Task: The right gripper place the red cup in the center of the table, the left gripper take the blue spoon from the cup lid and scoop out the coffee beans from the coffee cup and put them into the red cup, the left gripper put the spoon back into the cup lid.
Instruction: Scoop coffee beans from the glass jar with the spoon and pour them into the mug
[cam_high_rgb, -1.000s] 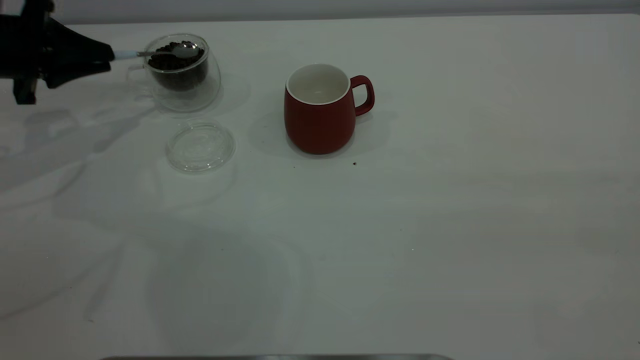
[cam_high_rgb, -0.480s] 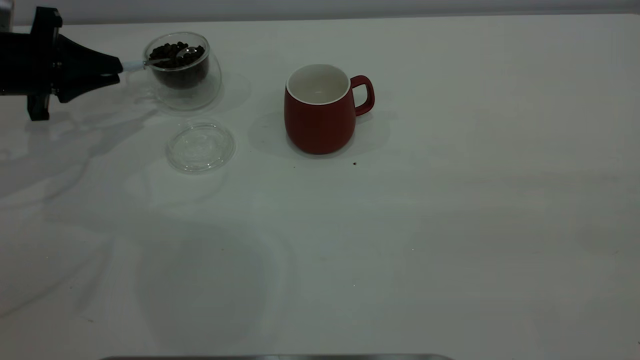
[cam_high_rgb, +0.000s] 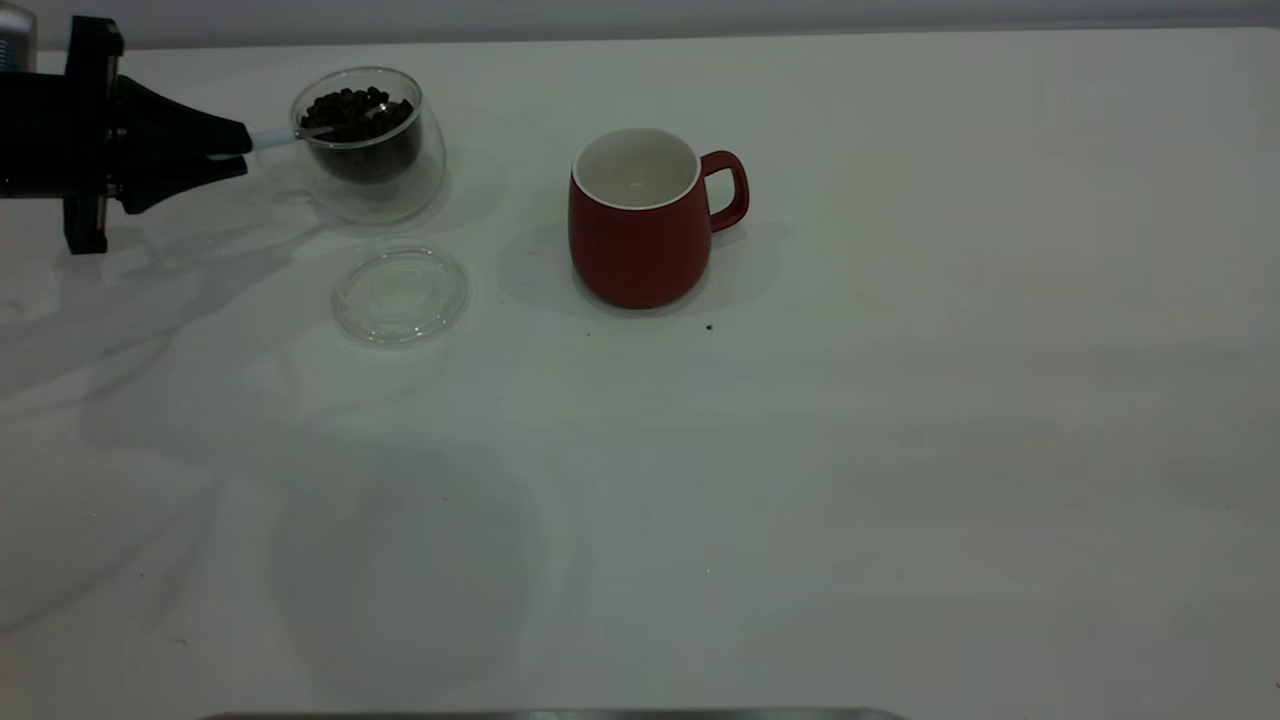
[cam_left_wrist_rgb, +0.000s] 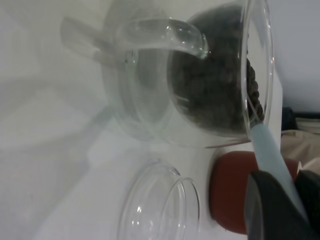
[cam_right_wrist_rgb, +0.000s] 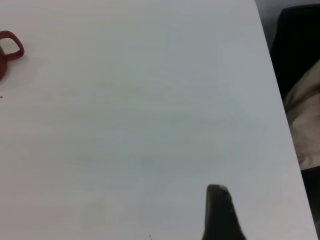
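At the far left, my left gripper (cam_high_rgb: 238, 150) is shut on the pale handle of the blue spoon (cam_high_rgb: 272, 138). The spoon's bowl is sunk among the coffee beans (cam_high_rgb: 355, 106) in the clear glass coffee cup (cam_high_rgb: 372, 150). In the left wrist view the handle (cam_left_wrist_rgb: 267, 145) runs from the left gripper (cam_left_wrist_rgb: 286, 182) over the coffee cup's rim (cam_left_wrist_rgb: 150, 100) into the coffee beans (cam_left_wrist_rgb: 215, 80). The cup lid (cam_high_rgb: 400, 293) lies bare in front of the coffee cup. The red cup (cam_high_rgb: 640, 225) stands upright mid-table, its inside white and showing no beans. The right gripper (cam_right_wrist_rgb: 220, 205) hovers over bare table (cam_right_wrist_rgb: 150, 125).
One dark crumb (cam_high_rgb: 709, 326) lies just in front of the red cup. The table's right edge (cam_right_wrist_rgb: 272, 75) borders dark and beige cloth (cam_right_wrist_rgb: 302, 100). The lid (cam_left_wrist_rgb: 160, 205) and red cup (cam_left_wrist_rgb: 227, 195) also show in the left wrist view.
The left gripper has moved a little right and down. The spoon's bowl, which lay on top of the beans, has pushed in among them.
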